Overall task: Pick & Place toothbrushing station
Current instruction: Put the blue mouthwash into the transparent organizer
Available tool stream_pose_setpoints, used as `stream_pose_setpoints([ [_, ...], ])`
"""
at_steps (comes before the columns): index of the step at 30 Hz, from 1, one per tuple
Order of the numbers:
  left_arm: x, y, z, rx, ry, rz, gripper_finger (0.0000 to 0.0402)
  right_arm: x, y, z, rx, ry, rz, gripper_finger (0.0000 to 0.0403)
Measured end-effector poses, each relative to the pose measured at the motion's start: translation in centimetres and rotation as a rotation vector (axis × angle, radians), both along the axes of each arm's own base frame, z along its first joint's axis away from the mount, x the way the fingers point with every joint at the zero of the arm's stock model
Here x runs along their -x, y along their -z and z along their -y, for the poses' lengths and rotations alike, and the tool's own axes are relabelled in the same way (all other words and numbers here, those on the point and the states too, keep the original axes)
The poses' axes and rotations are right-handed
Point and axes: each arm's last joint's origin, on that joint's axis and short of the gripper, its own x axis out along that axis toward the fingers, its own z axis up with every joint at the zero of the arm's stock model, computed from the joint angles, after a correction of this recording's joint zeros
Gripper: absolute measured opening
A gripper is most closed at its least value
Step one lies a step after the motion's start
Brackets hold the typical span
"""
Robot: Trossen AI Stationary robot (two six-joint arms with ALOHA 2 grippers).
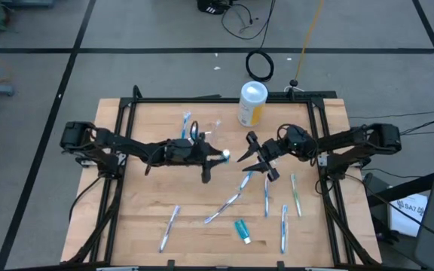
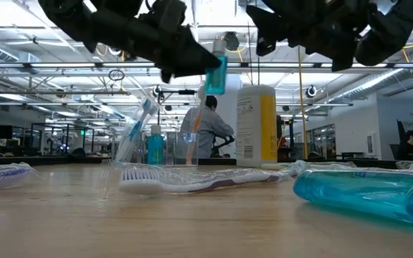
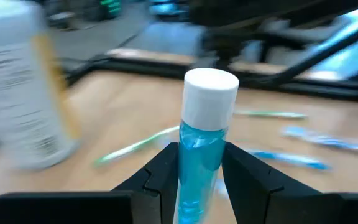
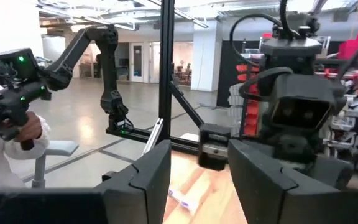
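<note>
Above table centre, left tool (image 3: 201,177) clamps teal toothpaste tube (image 3: 202,149), white-capped; right tool (image 4: 199,180) open, empty.

Grey floor (image 1: 126,30); ceiling lights (image 2: 20,54).

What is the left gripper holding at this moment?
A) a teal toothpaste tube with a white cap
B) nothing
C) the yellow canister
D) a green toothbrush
A: in the left wrist view the left gripper is closed on a teal toothpaste tube with a white cap; the canister stands apart on the table.
</note>
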Motion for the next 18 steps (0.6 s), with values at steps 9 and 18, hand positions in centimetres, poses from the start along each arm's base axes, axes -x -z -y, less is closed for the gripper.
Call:
stream_pose_setpoints([
  [9,1.0,-1.8,0.5,-0.039,-0.106,0.035,0.0118,0.1,1.1,0.2,0.003,0.261,-0.033,0.015],
  [18,0.8,-2.4,0.9,-0.053,-0.118,0.113,0.0118,-1.0,3.1,0.1,0.016,0.337,-0.095,0.0169],
])
